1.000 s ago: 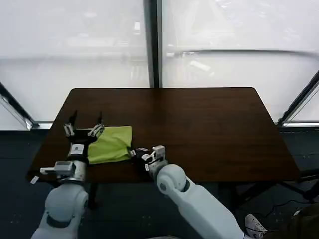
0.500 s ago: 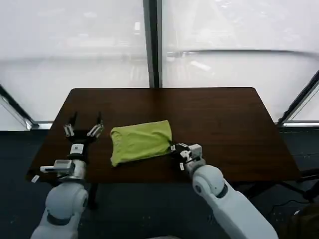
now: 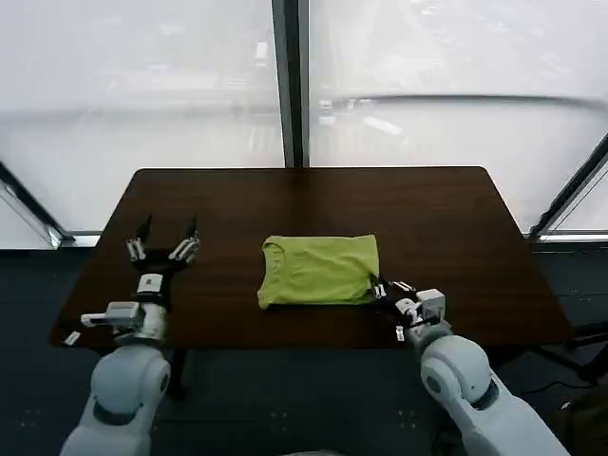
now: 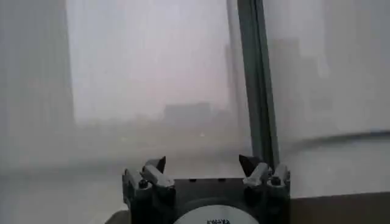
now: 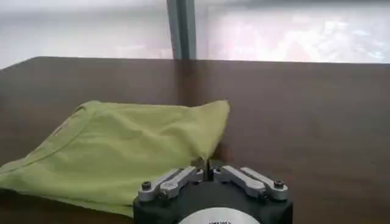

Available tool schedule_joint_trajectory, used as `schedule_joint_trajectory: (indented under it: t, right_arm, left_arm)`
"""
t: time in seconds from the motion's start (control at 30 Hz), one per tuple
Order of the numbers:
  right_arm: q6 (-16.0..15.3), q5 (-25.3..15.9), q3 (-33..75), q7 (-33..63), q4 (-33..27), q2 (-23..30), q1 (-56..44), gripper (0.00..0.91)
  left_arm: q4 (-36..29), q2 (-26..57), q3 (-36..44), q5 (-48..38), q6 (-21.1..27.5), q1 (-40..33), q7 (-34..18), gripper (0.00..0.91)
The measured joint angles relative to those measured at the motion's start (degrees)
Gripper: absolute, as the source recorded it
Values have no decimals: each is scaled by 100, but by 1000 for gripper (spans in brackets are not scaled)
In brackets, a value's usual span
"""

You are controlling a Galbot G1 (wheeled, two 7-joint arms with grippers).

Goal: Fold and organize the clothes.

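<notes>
Folded lime-green T-shirt [image 3: 319, 270] lying flat near the middle of the dark wooden table [image 3: 446, 228], toward its near edge. Right gripper [image 3: 380, 289] at the shirt's near right corner, fingers pinched together on the fabric. Left gripper [image 3: 162, 237] raised above the table's left side, well apart from the shirt, fingers spread and holding nothing.

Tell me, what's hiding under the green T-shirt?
The folded lime-green cotton T-shirt lies flat on the dark brown wooden table, so the table is what's beneath it. The right gripper pinches its near corner. Anything tucked inside the folds is covered.
</notes>
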Motion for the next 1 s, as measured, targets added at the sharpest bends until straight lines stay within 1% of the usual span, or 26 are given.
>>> schedule_joint_trajectory:
  t: [0.2,0.3,0.37,0.43,0.47,0.53,0.6,0.63,0.7,0.83,1.0]
  right_arm:
    - [-54,8,275,68,249,-47,-331,878]
    - [134,-116,409,-156,315,-53,-499,878]
    - [492,-323,552,-474,307,-69,-650,878]
    - [932,-598,691,-735,273,-68,-790,878]
    - [1232,-775,764,-881,244,-59,-870,878]
    - [1966,-1165,925,-1079,182,-14,-1051,878]
    - [2681,-1406,1118,-1090,181,46,-1271,878]
    - [2944,-1475,1221,-1063,194,75,-1395,878]
    - [3352,-1684,1442,-960,247,152,-1697,878]
    - [3772,-2098,1864,-776,448,335,-2374,878]
    - [3916,-2312,2255,-702,829,607,-3307,878]
  left_arm:
    - [73,35,19,-103,51,-15,5,878]
    - [82,72,72,-247,190,4,-51,878]
    - [38,117,85,-434,422,48,-120,878]
    - [-55,161,70,-582,573,100,-153,878]
    - [-104,208,43,-619,637,156,-154,878]
    - [-196,317,-7,-634,671,283,-152,878]
    - [-279,473,-66,-634,710,448,-144,878]
    - [-328,544,-106,-647,725,538,-140,878]
    - [-430,709,-213,-780,721,757,-103,878]
    - [-689,988,-511,-1242,556,1362,-47,878]
    - [-1061,1203,-945,-1570,424,2306,-63,878]
